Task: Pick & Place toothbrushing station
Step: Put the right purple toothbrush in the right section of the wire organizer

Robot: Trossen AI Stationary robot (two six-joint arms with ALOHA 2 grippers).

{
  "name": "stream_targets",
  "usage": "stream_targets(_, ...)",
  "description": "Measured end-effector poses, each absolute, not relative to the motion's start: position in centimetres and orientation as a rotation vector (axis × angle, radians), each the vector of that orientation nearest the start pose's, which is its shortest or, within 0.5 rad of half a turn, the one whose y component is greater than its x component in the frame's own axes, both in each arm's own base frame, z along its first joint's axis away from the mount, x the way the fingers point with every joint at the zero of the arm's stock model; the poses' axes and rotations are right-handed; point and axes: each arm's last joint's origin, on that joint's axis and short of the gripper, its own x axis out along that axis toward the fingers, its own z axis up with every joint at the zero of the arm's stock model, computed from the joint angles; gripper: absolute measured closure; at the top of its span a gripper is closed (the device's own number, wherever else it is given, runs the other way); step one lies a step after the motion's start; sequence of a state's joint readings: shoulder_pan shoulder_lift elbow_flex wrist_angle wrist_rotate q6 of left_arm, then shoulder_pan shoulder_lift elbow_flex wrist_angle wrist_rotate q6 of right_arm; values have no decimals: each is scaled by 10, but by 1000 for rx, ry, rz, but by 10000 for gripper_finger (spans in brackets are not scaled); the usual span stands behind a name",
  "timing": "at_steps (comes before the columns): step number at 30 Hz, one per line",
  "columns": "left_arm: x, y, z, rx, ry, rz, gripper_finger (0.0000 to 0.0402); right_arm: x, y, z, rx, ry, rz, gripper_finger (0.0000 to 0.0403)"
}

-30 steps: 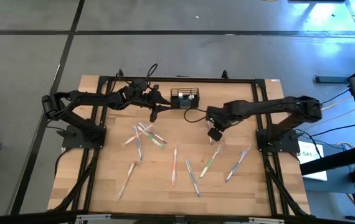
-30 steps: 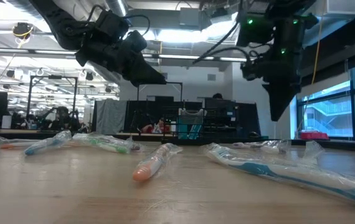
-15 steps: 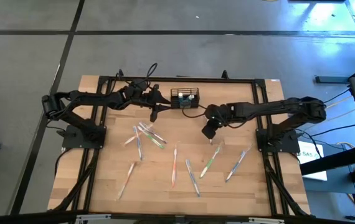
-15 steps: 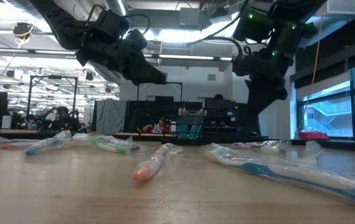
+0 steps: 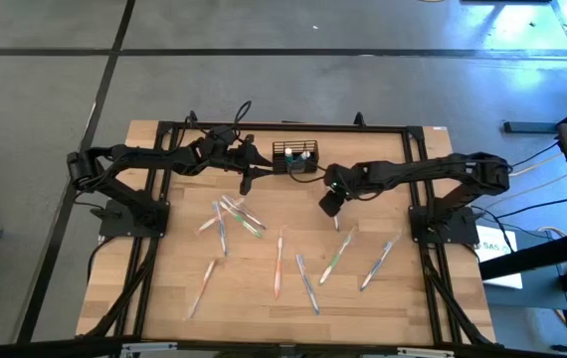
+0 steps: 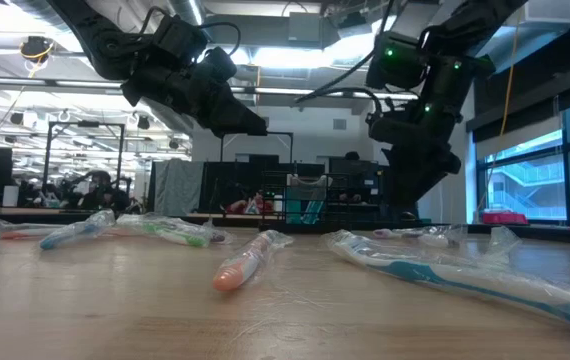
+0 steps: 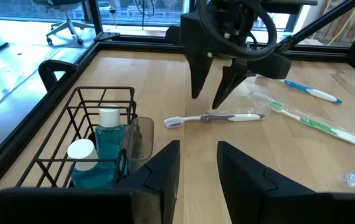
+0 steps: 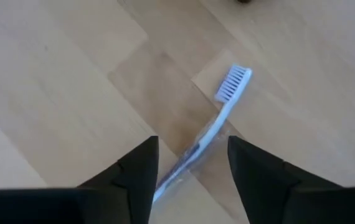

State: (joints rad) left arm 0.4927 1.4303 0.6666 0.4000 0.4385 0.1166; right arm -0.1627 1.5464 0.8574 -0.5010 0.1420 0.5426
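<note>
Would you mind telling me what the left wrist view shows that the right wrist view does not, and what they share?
Only the left wrist view shows the black wire caddy with teal bottles inside, the left gripper beside it, the whole right gripper with its fingers apart above the table, and more wrapped toothbrushes farther off. Only the right wrist view looks straight down between the right gripper's fingers, showing bristles up close. Both share the white toothbrush lying on the wooden table under the right gripper.
</note>
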Motion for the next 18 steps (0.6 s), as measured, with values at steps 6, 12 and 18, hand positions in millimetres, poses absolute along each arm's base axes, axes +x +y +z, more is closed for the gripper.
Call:
stream_targets(6,261,126,205,-48,327,34,300,277,-50,154,480,1137,-594,209)
stream_targets(12,261,126,205,-48,327,34,300,282,-51,140,478,1156,-599,216)
stream_targets(18,261,126,205,-47,327,34,300,283,-58,131,486,1180,-627,216)
